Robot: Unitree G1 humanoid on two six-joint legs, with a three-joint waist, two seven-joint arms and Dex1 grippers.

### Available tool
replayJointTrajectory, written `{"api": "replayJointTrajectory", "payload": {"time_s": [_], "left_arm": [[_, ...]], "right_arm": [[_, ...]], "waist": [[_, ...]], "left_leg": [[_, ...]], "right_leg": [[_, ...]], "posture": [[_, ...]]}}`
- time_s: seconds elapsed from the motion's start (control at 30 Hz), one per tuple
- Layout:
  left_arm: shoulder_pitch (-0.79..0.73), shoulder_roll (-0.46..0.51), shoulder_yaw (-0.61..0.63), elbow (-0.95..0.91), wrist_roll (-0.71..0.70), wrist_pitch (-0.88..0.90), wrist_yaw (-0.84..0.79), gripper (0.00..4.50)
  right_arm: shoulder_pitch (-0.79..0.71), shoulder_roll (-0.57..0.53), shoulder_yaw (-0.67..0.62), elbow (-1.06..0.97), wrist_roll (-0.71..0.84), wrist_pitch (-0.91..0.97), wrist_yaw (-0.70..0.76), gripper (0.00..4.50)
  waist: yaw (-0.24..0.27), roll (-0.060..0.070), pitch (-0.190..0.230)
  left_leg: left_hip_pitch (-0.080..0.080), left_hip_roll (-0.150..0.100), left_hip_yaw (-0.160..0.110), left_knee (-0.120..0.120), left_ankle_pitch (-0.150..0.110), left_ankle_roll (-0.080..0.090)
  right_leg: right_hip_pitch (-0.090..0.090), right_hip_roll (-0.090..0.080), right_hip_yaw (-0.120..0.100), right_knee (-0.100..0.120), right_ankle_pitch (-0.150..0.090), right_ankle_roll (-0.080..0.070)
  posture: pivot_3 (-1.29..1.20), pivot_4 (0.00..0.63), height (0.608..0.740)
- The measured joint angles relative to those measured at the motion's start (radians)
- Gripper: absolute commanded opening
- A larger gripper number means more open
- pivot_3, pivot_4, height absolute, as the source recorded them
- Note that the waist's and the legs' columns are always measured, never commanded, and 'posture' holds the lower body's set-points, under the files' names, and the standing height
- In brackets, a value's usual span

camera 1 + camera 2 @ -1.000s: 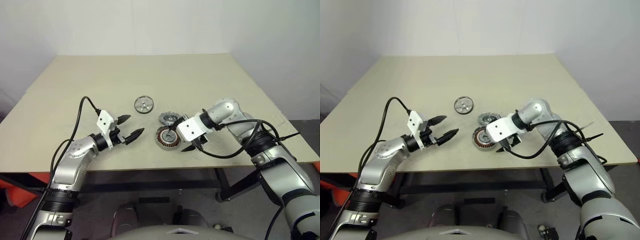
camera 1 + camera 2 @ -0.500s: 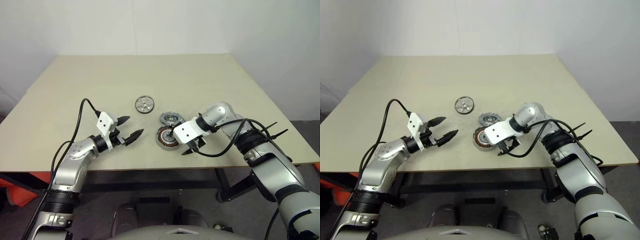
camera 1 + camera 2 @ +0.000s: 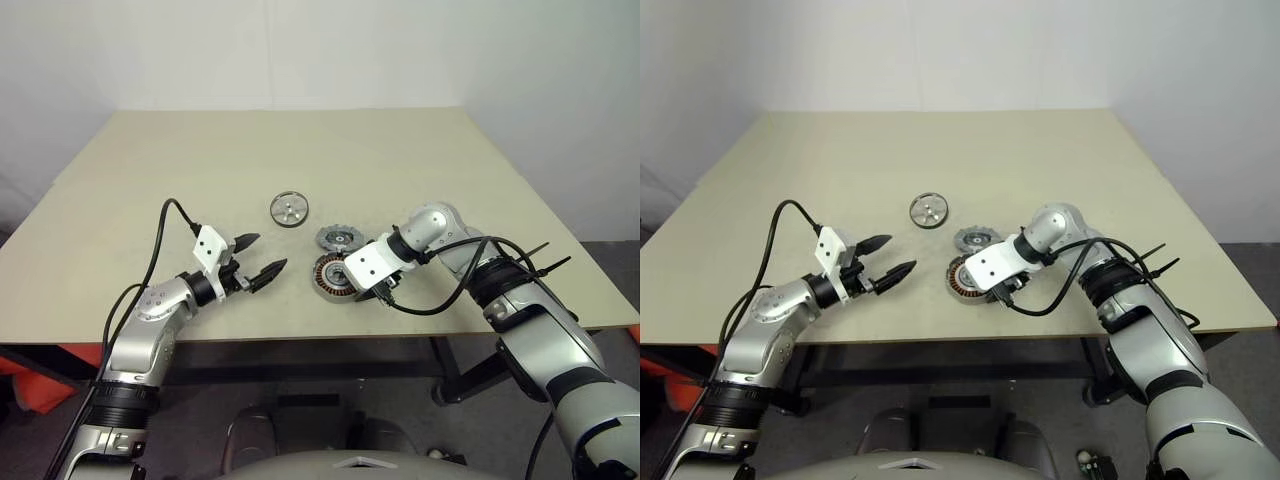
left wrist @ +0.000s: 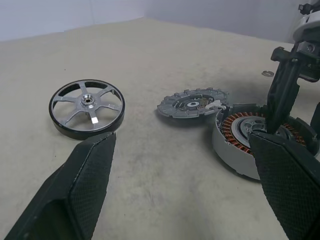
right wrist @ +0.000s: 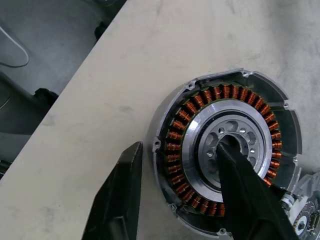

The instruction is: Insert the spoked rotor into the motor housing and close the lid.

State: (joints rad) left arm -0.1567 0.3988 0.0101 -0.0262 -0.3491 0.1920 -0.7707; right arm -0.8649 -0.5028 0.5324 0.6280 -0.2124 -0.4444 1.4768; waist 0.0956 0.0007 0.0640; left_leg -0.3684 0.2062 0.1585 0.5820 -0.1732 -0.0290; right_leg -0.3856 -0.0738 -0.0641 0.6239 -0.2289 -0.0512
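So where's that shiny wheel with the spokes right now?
The spoked rotor lies flat on the table, near its middle, apart from the lid and motor housing, which sit to its right and nearer the robot.

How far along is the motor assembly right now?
Nothing is assembled yet. The spoked rotor and lid lie loose on the table. The right gripper straddles the motor housing wall, one finger in its centre. Rotor insertion and lid closing remain.

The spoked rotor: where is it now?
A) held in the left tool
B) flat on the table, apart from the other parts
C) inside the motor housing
B: the spoked rotor lies alone on the table, away from the motor housing.
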Motion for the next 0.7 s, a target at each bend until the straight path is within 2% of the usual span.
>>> {"api": "replayJointTrajectory", "payload": {"time_s": [0.03,0.37,0.7], "left_arm": [[0.002,0.001,0.000,0.000,0.000,0.000,0.001,4.50],[0.001,0.001,0.000,-0.001,0.000,0.000,0.008,4.50],[0.002,0.001,-0.001,-0.001,0.001,0.000,0.009,4.50]], "right_arm": [[-0.004,-0.001,0.000,0.000,0.000,0.000,0.005,1.85],[-0.033,0.005,-0.001,0.065,-0.007,0.002,-0.027,1.83],[-0.174,0.006,-0.002,0.302,-0.093,-0.019,-0.175,1.83]], "waist": [[0.000,-0.001,0.000],[-0.003,-0.001,-0.001],[-0.002,-0.001,-0.001]], "left_leg": [[0.001,0.000,0.000,0.000,0.000,0.000],[0.004,0.001,0.000,0.000,0.001,-0.002],[-0.004,0.000,0.000,0.001,0.002,-0.002]], "right_leg": [[0.001,0.000,0.000,0.000,0.000,0.000],[0.001,0.000,0.000,0.002,0.000,0.000],[-0.005,0.000,0.000,0.003,0.001,-0.001]], "posture": [[0.00,0.000,0.740],[0.00,0.000,0.740],[0.00,0.000,0.740]]}}
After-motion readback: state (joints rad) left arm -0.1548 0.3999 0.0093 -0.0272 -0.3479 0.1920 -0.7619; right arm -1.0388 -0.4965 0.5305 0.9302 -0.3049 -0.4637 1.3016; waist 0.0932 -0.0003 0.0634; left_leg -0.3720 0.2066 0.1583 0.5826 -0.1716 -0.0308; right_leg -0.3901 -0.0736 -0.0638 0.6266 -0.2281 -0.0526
